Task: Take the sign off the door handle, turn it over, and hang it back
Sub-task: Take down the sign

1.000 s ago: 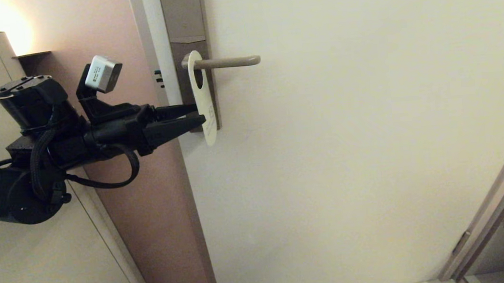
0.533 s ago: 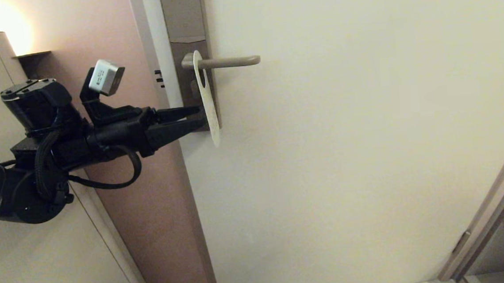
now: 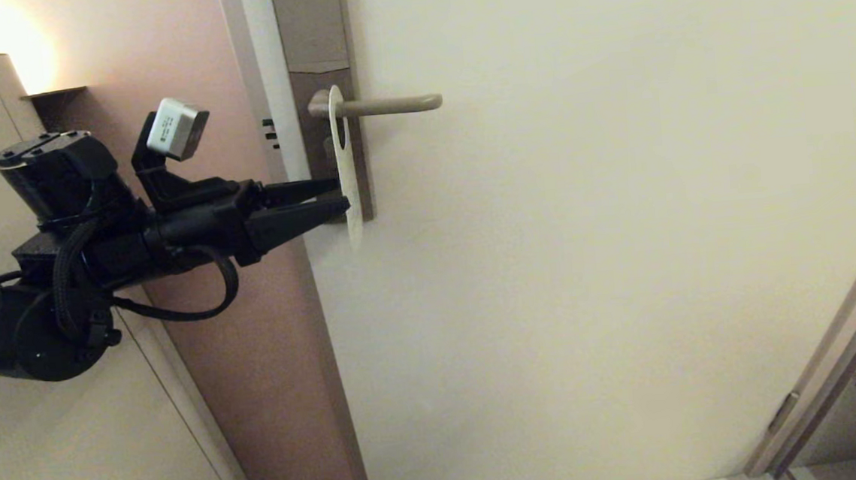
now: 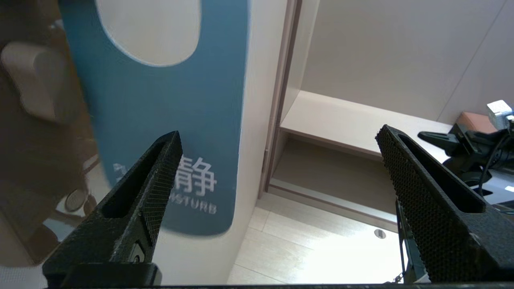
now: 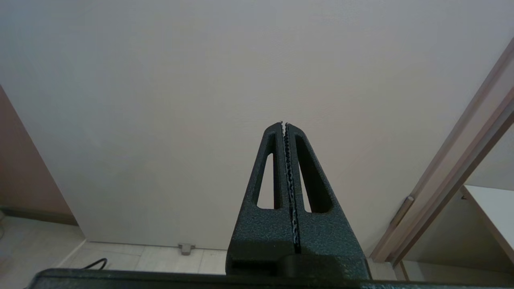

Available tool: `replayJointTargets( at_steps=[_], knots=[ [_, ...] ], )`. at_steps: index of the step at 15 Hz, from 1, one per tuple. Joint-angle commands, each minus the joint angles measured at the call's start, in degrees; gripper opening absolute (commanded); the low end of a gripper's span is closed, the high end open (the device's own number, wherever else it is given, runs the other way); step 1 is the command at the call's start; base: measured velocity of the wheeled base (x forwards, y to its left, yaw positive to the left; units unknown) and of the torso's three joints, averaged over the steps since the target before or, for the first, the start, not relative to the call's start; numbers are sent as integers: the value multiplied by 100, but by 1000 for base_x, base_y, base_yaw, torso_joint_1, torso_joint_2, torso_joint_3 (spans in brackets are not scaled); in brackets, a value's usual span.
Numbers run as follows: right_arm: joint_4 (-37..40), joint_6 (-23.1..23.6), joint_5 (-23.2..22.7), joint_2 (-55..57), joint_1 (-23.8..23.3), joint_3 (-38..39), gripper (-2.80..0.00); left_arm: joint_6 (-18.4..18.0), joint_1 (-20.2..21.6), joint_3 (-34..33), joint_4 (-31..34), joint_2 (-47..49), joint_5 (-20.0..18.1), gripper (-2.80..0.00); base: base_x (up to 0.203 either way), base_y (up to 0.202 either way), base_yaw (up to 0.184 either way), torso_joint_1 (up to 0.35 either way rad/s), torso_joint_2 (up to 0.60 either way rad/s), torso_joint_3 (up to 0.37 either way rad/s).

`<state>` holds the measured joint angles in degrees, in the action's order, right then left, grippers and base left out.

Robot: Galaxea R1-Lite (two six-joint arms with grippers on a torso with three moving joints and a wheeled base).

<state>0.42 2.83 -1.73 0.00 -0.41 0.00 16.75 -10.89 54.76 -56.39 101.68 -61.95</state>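
Sign [image 3: 345, 172] hangs by its oval hole on the door handle [image 3: 381, 106], at the inner end of the lever next to the brown backplate [image 3: 315, 52], seen almost edge-on from the head view. In the left wrist view the blue "DISTURB" face [image 4: 168, 100] looks toward the left gripper [image 3: 335, 198]. Left gripper sits level at the sign's lower half, fingers [image 4: 136, 208] spread wide, holding nothing; one finger overlaps the card in the wrist view, contact not clear. Right gripper [image 5: 284, 124] fingers pressed together, empty, pointing at bare door [image 3: 622, 219] well away from the handle. Which side faced out at the start cannot be told, so progress reads two ways: either nothing done, grasp, lift-off, flip and rehang left; or rehang just finished.
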Motion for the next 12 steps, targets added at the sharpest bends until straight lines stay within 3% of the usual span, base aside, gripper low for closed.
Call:
replayJointTargets(
  at_steps=[1, 6, 10, 12],
  knots=[
    [2, 1, -3, 0, 4, 0, -280, 13, -33, 0, -17, -134, 80, 0, 0, 0, 0, 0, 0, 0],
    [2, 7, -3, 0, -2, 0, -280, -105, -312, -279, 288, -549, 796, 0, 0, 0, 0, 0, 0, 0],
    [2, 7, -3, 0, -2, 0, -280, -982, -521, -716, 1209, -1042, 1424, 0, 0, 0, 0, 0, 0, 0],
    [2, -2, -3, 0, -2, 0, -280, -1103, -563, -747, 1428, -1148, 1724, 0, 0, 0, 0, 0, 0, 0]
  ],
)
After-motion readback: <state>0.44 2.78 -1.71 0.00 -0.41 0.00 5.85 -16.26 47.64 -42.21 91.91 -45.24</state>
